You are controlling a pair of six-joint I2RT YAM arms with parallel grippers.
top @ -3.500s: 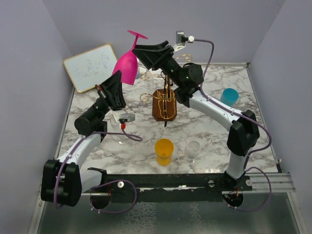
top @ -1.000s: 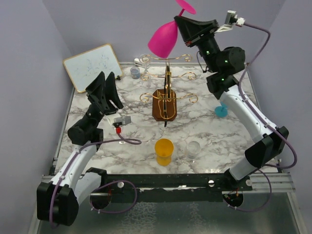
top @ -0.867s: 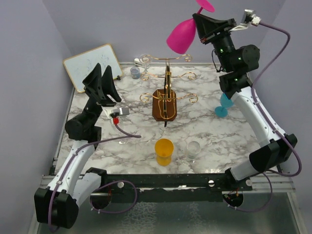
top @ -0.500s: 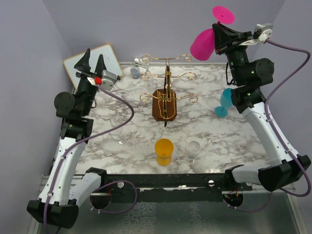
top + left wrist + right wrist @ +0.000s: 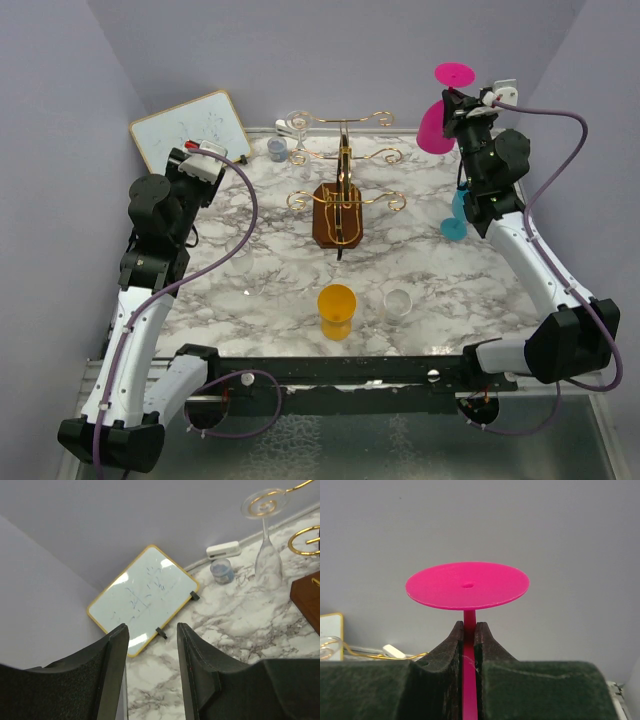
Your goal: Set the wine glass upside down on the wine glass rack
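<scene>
A pink wine glass [image 5: 434, 128] hangs upside down high at the back right, foot [image 5: 455, 73] up. My right gripper [image 5: 462, 100] is shut on its stem. In the right wrist view the stem [image 5: 469, 630] is pinched between the fingers just below the round foot [image 5: 467, 585]; the bowl is hidden. The wine glass rack [image 5: 342, 150], gold wire on a brown block [image 5: 337, 222], stands mid-table, left of the glass and apart from it. A clear wine glass [image 5: 267, 555] hangs from its back-left arm. My left gripper [image 5: 152, 645] is open and empty, raised at the left, facing the whiteboard.
A whiteboard [image 5: 188, 135] leans at the back left, with a small grey cup [image 5: 276, 149] and a white block [image 5: 223, 550] near it. An orange cup [image 5: 336, 310] and a clear cup [image 5: 398, 305] stand near the front. A blue glass [image 5: 458, 215] stands behind my right arm.
My right arm has carried the pink glass rightward from above the rack to the back right. My left arm has moved down and left, turning toward the whiteboard.
</scene>
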